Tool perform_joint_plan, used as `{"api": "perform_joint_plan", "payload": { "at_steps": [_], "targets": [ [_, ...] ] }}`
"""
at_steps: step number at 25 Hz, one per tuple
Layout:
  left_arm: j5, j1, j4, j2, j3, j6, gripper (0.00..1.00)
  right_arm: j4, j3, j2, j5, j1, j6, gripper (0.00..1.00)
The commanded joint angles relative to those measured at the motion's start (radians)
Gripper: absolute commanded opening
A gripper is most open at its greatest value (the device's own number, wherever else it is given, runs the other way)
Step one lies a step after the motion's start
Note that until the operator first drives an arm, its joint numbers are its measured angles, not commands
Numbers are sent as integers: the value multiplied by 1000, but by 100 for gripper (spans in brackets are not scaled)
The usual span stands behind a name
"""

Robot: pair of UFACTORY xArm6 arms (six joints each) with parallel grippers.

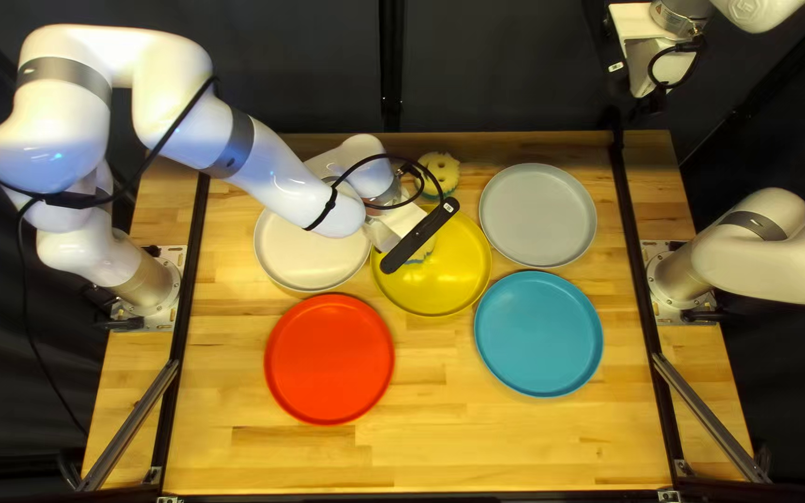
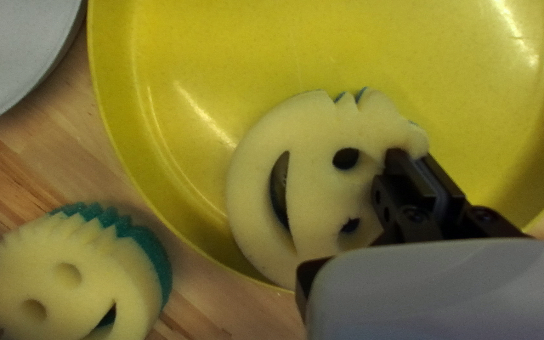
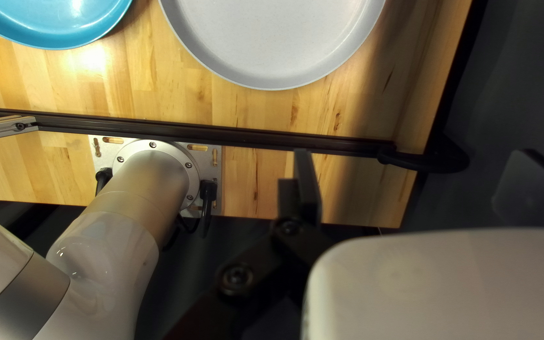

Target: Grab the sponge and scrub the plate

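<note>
The sponge (image 2: 313,182) lies in the yellow plate (image 1: 458,284), near the middle of the top left view. The left gripper (image 1: 419,235) has its jaws almost together, with the sponge's tufted edge pinched between them; the rest of the sponge reaches out to one side of the jaws, and a small bulge shows just past their tips. The right gripper (image 1: 647,104), at the upper right of the frame, has its jaws wide apart and holds nothing.

The counter (image 1: 514,447) is pale wood in strips, with black rails (image 1: 619,196) along both sides and a dark curtain (image 1: 300,102) behind its far edge. The white plate (image 1: 295,256) sits left of the yellow one, partly under the left arm (image 1: 281,182); the grey plate (image 1: 538,214) is at the upper right of the plate group, the blue plate (image 1: 538,331) below it, and the red plate (image 1: 328,359) at the lower left. A second sponge (image 2: 17,264), green-backed, lies on the counter just beside the yellow plate.

The gripped sponge's smiling face is toward the left wrist camera, its blue backing behind. Its eyes are nearer the jaws, its mouth farther from them. Being nearly round, it has no clear long axis.
</note>
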Motion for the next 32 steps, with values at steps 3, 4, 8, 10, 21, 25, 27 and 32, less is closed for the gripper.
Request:
{"api": "perform_joint_plan", "payload": {
  "at_steps": [3, 4, 8, 10, 21, 25, 27, 32],
  "targets": [
    [29, -15, 16, 99, -146, -4, 0, 0, 0, 0, 0, 0, 0, 100],
    [29, -16, 14, 103, -152, -1, 0, 0, 0, 0, 0, 0, 0, 100],
    [32, -30, 23, 121, -181, -1, 0, 0, 0, 0, 0, 0, 0, 100],
    [20, -32, 16, 100, -147, 7, 0, 0, 0, 0, 0, 0, 0, 100],
    [-54, -70, 5, -99, 145, -39, 0, 0, 0, 0, 0, 0, 0, 100],
    [-84, -86, -36, -97, 190, -22, 0, 0, 0, 0, 0, 0, 0, 100],
    [-74, -88, -22, -96, 176, -41, 0, 0, 0, 0, 0, 0, 0, 100],
    [-36, -90, 44, -68, 86, -99, 0, 0, 0, 0, 0, 0, 0, 100]
  ]
}}
